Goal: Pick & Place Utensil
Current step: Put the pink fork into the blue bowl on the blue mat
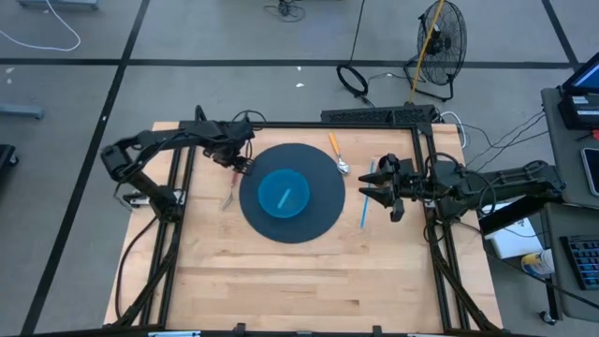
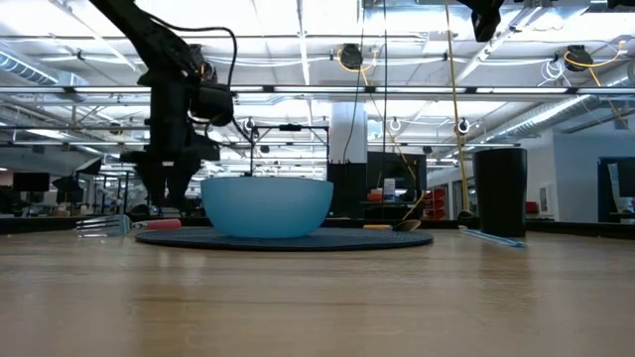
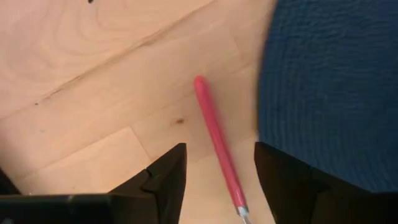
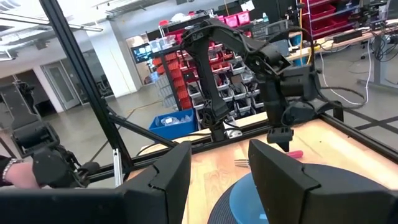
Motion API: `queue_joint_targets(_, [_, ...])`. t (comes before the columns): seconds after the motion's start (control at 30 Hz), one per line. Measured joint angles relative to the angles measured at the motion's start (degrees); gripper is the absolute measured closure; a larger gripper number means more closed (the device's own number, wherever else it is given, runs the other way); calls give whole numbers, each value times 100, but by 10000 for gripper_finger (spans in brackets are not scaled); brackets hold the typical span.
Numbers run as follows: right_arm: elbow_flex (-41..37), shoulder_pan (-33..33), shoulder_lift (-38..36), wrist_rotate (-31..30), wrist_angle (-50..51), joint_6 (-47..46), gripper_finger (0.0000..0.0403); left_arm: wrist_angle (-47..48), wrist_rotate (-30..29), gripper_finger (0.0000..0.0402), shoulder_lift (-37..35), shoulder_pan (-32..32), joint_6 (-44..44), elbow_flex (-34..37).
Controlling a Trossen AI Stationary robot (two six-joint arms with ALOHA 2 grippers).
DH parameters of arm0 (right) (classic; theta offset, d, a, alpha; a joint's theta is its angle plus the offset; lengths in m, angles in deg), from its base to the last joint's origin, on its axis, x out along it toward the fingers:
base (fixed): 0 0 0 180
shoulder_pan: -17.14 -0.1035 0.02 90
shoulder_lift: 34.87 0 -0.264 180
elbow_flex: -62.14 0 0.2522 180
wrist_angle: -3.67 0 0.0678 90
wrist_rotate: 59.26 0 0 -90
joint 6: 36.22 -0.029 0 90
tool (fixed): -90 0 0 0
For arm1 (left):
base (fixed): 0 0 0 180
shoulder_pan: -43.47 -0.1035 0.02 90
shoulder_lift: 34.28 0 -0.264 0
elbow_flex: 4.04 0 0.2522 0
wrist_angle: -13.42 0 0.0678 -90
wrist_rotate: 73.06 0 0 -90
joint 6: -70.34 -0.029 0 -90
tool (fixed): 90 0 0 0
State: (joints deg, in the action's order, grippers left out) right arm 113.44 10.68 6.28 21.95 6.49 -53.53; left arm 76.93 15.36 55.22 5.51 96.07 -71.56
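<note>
Jaws spread, the left gripper (image 3: 217,186) straddles the pink handle of the fork (image 3: 216,140), which lies flat on the table (image 1: 309,281) just beside the mat (image 1: 323,201). Nothing is grasped yet; closing, lifting and placing are left, likely into the bowl (image 1: 284,195). The right gripper (image 1: 374,190) waits open, raised off the table right of the mat.

Grey floor (image 1: 234,37), floor fan (image 1: 440,42), red shelving (image 4: 180,65)

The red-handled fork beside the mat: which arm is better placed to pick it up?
The left arm. Its pincer is open directly over the fork's red handle, one finger on each side. The right pincer hangs across the mat, near the blue utensil.
</note>
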Motion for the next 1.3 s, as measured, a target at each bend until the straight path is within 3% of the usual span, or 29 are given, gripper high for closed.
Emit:
queue_joint_targets(0.27, [0, 0, 0, 2, 2, 9, 248, -55, -1, 267, 324, 38, 44, 2])
queue_joint_targets(0.53, [0, 0, 0, 2, 8, 63, 248, -219, -195, 293, 356, 131, 140, 2])
queue_joint_targets(1.3, [0, -1, 0, -7, 9, 63, 248, -649, -128, 279, 342, 274, 423, 561])
